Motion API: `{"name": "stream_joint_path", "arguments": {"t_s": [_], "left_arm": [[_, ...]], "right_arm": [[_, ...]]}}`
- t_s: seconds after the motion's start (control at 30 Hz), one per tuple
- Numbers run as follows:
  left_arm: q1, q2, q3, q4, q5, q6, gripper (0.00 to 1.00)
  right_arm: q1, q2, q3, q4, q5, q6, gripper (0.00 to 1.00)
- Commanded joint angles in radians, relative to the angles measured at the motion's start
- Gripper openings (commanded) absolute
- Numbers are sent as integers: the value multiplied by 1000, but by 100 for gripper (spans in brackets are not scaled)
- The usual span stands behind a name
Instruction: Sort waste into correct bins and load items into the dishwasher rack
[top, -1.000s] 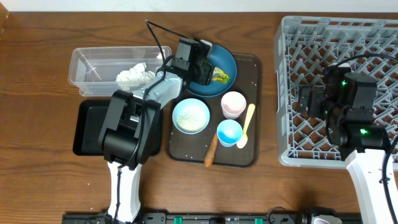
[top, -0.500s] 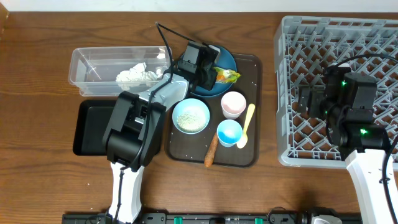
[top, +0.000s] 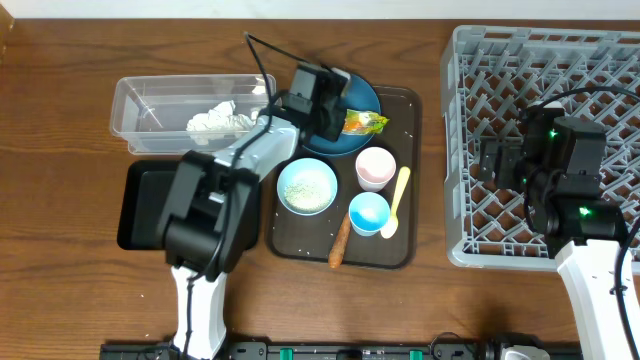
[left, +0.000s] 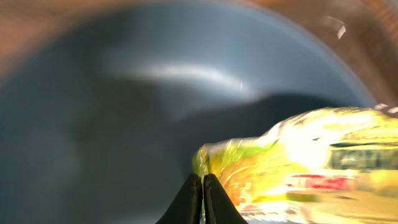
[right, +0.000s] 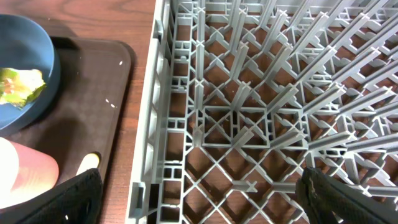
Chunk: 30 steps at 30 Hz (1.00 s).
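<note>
My left gripper (top: 337, 112) hangs over the dark-blue bowl (top: 362, 92), shut on one end of the yellow-green snack wrapper (top: 364, 122). In the left wrist view the black fingertips (left: 194, 200) press together on the wrapper (left: 298, 168) above the bowl's inside (left: 93, 112). My right gripper (right: 205, 199) stands open over the left part of the grey dishwasher rack (right: 249, 93), holding nothing. The crumpled tissue (top: 218, 120) lies in the clear tub (top: 140, 95). The black tray (top: 140, 205) sits in front of the tub.
On the brown serving tray (top: 400, 250) stand a white bowl (top: 307, 186) with crumbs, a pink cup (top: 375, 167) and a blue cup (top: 368, 212). A pale yellow spoon (top: 396, 200) and a brown stick (top: 340, 243) lie there too. The rack (top: 540, 60) fills the right side.
The left gripper closed on the wrapper and drew it a little to the right, toward the bowl's rim. The right arm has not moved.
</note>
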Motion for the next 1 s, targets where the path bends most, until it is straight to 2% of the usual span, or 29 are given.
{"name": "stream_joint_path", "arguments": {"t_s": [0.0,0.27,0.3,0.33,0.43,0.67,0.97], "left_arm": [[27,-117,0,-20,-6,6,6],[52,-192,0,-98,-5,6,6],[51,-192,0,-103,-5,6,9],[50,-191,0,-106,-5,6,17],[42,-183,0,-109,-5,7,46],[21,-122,0,-107,-6,8,64],[21,3,0,-97,-66,7,68]], "right_arm": [[16,2,21,-2,-7,6,99],[16,2,21,-2,-7,6,99],[16,2,21,-2,-7,6,99],[16,2,21,-2,-7,6,99],[16,2,21,-2,-7,6,99],[16,2,21,-2,-7,6,99],[16,2,21,-2,-7,6,99]]}}
